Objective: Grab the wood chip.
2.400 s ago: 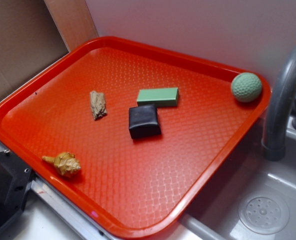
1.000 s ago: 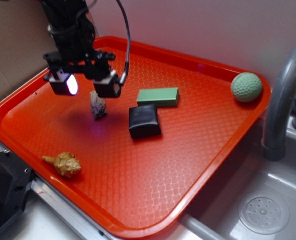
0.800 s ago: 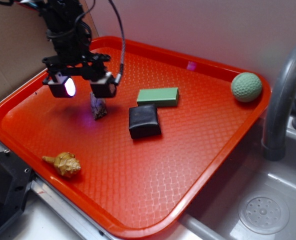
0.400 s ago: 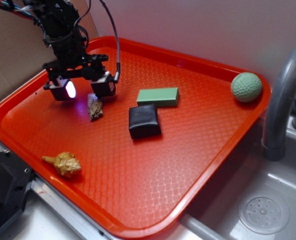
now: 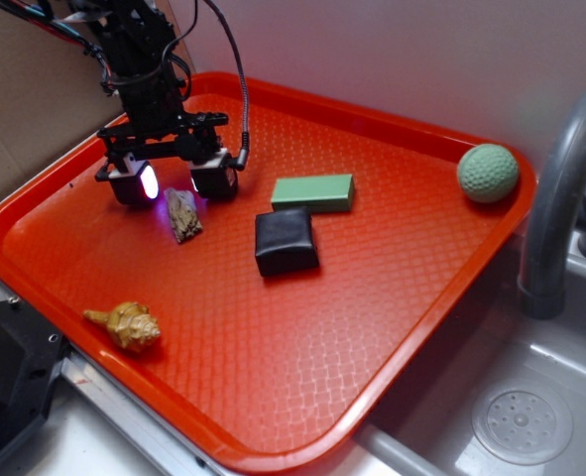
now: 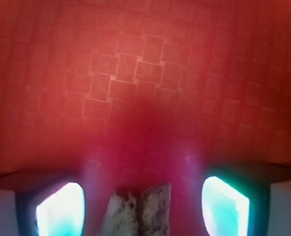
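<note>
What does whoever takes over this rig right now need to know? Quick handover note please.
Gripper: open, low over the tray, one finger on each side of the wood chip. The wrist view shows the chip centred between the lit pads, apart from both.
Chip: lying flat on the tray, left of the black block, not lifted.
Done: approach and alignment.
Left: close on the chip, then lift.
Others: green block, ball and shell all lie apart from the gripper.
</note>
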You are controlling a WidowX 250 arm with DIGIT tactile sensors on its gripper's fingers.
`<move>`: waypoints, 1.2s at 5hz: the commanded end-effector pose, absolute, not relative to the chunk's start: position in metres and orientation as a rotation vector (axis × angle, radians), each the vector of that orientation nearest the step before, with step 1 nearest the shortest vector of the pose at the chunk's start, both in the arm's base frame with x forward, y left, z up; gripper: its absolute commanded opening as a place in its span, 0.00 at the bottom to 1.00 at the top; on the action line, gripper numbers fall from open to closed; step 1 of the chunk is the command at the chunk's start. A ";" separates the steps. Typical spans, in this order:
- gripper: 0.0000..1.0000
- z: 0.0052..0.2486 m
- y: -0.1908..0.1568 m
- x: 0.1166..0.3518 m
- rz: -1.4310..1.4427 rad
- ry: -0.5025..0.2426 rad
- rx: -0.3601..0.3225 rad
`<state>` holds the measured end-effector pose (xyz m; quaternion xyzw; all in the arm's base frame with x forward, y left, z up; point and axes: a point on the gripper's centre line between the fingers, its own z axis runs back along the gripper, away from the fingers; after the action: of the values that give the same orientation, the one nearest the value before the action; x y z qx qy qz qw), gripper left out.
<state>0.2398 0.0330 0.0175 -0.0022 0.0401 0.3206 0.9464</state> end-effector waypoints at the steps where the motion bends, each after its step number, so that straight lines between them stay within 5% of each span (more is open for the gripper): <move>1: 1.00 0.025 0.024 0.230 0.693 0.088 -0.017; 6: 1.00 0.017 0.003 0.206 0.732 0.167 0.020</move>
<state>0.2109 0.0030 0.0174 0.0077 0.0773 0.3662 0.9273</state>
